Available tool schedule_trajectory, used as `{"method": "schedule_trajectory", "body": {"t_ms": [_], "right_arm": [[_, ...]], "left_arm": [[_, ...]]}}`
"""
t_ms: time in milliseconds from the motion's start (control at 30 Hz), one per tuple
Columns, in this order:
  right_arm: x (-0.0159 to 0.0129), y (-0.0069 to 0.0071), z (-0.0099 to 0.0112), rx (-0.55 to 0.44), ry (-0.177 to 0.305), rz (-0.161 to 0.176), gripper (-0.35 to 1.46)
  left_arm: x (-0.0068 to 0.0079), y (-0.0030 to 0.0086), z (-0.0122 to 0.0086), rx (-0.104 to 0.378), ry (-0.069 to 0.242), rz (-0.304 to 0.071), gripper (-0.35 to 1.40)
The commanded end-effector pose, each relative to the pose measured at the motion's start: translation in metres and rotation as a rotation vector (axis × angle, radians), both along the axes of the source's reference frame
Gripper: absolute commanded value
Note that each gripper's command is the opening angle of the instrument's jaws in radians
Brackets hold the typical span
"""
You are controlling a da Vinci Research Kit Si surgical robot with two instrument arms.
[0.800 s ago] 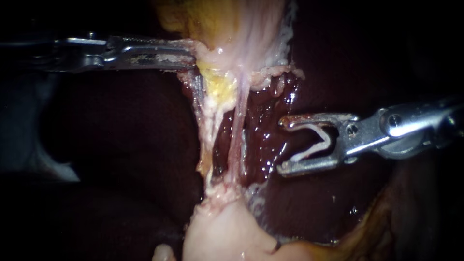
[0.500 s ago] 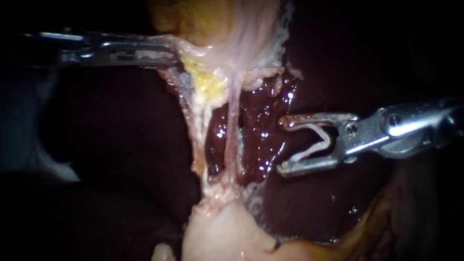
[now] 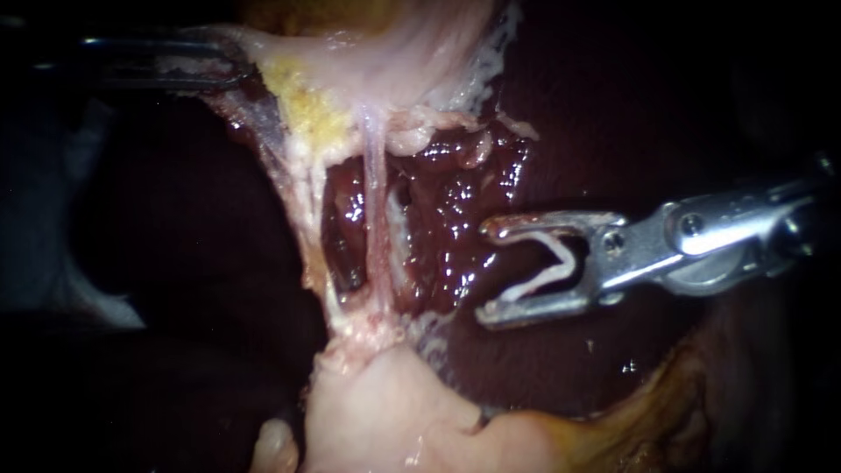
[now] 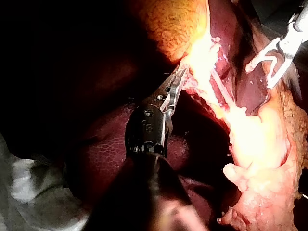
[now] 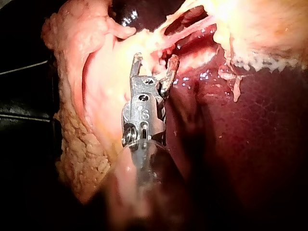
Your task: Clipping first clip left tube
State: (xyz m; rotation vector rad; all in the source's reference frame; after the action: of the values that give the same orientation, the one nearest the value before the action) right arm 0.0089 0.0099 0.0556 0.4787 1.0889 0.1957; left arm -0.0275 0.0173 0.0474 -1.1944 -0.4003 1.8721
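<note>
Right instrument (image 3: 484,273) hovers over the liver (image 3: 666,140), its jaws spread wide with the white clip (image 3: 550,267) seated between them, one leg against each jaw. It is clear of both strands, and nothing is clipped yet.

Left instrument (image 3: 229,70) is up at the far side, jaws clamped on the pale tissue (image 3: 350,66) and drawing it taut.

Two strands are stretched there. By my reading the left tube (image 3: 302,206) is the thicker, fatty one, and the thin strand (image 3: 375,201) lies between it and the clip.

That tube looks soft, slick and easy to tear. I'd take it mid-span, square across, with both clip legs fully past it.

The liver bed (image 3: 438,228) glistens wet behind. The window is narrow, so room is tight.
</note>
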Motion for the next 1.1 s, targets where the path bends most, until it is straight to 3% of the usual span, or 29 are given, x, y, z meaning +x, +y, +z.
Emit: {"method": "schedule_trajectory", "body": {"t_ms": [33,333,433,767,1100], "right_arm": [[0.0007,-0.0002,0.0,0.018,0.001,0.012,0.5],[0.007,-0.0016,0.0021,0.072,-0.002,0.029,0.5],[0.0082,-0.002,0.0031,0.077,0.001,0.02,0.5],[0.01,-0.0027,0.0066,0.078,-0.004,0.016,0.5],[0.0114,-0.0026,0.0077,0.089,0.016,0.031,0.5]], "left_arm": [[-0.0001,0.0,0.0001,-0.002,0.001,0.0,-0.35],[-0.0004,-0.0002,0.0002,-0.005,0.005,-0.004,-0.35],[-0.0004,-0.0002,0.0003,-0.005,0.005,-0.004,-0.35],[-0.0005,-0.0004,0.0003,-0.004,0.002,-0.002,-0.35],[-0.0008,-0.0005,0.0004,-0.004,0.002,-0.001,-0.35]]}}
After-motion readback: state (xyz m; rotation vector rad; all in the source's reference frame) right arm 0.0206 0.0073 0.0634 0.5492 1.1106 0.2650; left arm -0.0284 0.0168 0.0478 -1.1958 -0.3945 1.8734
